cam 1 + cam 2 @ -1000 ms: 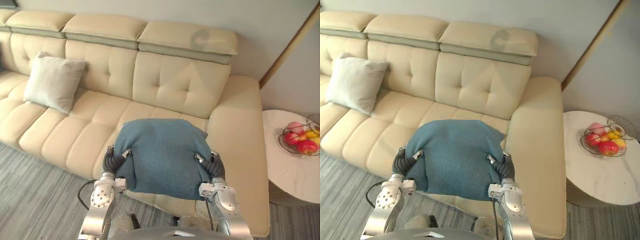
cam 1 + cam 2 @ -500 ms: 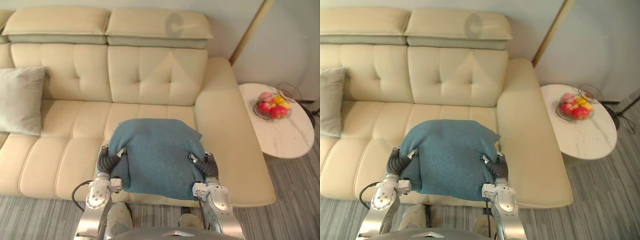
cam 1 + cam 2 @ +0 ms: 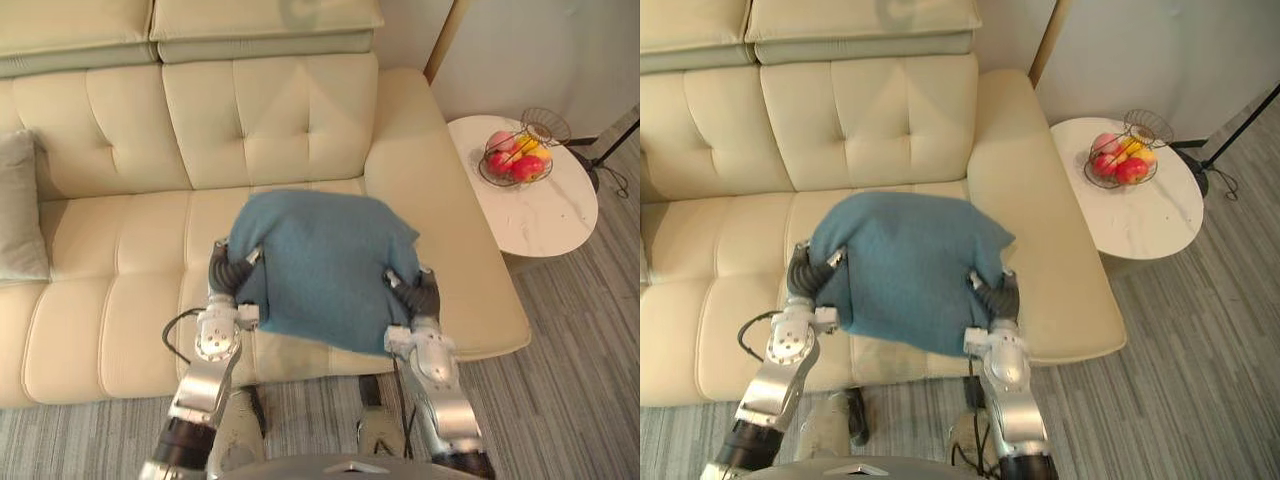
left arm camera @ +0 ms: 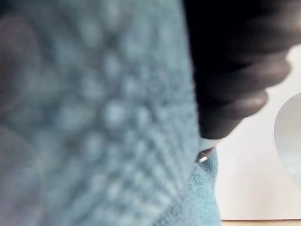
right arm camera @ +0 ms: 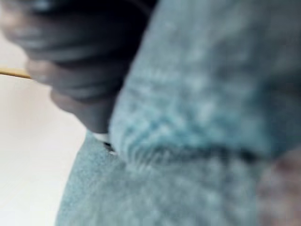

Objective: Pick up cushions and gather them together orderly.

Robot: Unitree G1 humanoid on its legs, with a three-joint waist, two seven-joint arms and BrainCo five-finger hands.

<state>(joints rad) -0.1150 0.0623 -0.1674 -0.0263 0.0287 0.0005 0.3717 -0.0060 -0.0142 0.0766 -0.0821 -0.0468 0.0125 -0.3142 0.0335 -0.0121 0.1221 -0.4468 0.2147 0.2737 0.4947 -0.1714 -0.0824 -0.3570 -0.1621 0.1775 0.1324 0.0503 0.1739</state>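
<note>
The blue cushion [image 3: 325,265] hangs above the cream sofa [image 3: 280,120], held between left hand [image 3: 226,276] and right hand [image 3: 420,298]; their grip I cannot tell. With uneven pressure it could slip and fall to the floor [image 3: 565,350].

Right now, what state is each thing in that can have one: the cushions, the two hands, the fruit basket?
blue cushion: held up between both hands, over the sofa seat.
left hand: against the blue cushion's side, grip hidden.
right hand: against its other side, grip hidden.
grey cushion: leaning on the sofa's backrest, apart from the blue one.
fruit basket: upright on the side table, holding fruit.
</note>
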